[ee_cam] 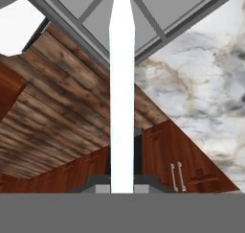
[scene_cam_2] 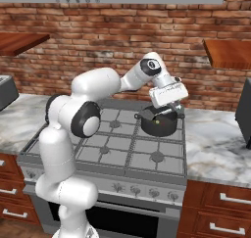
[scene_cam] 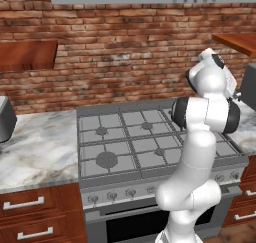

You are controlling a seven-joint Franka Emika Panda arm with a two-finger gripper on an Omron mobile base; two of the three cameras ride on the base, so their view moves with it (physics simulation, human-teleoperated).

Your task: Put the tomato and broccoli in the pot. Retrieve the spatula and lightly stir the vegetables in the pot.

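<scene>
Closest to the lens in the hand view, a long pale handle runs up the centre of the frame from between the dark fingertips: the spatula [ee_cam: 121,83], pinched by the tool [ee_cam: 122,177], whose fingers are pressed together on the handle. Its slotted head is out of frame at the top. Behind it: stove grates [ee_cam: 158,6] in the upper part, marble counter [ee_cam: 201,83] at right, wood floor [ee_cam: 57,98] at left, so the hand is strongly tilted.

Right base view: tool [scene_cam_2: 172,107] sits at upper centre, directly over the pot [scene_cam_2: 158,122], which stands on the rear right burner of the stove [scene_cam_2: 122,149]. Pot is dark and round; its interior is mostly screened by the hand. Tomato and broccoli cannot be made out (judged to be inside, not confirmed).

Left base view: the arm [scene_cam: 200,137] covers the right side of the stove; pot hidden behind it.

Judged step: stirring, or just about to.

Risks:
- Pot is small and light-looking; a sideways push of the spatula against the wall could slide or tip it off the burner.
- Too wide a stroke could flick a vegetable over the rim.
- Grip is on a thin handle; pressing the head against the pot floor could make it slip or swivel between the fingers.
</scene>
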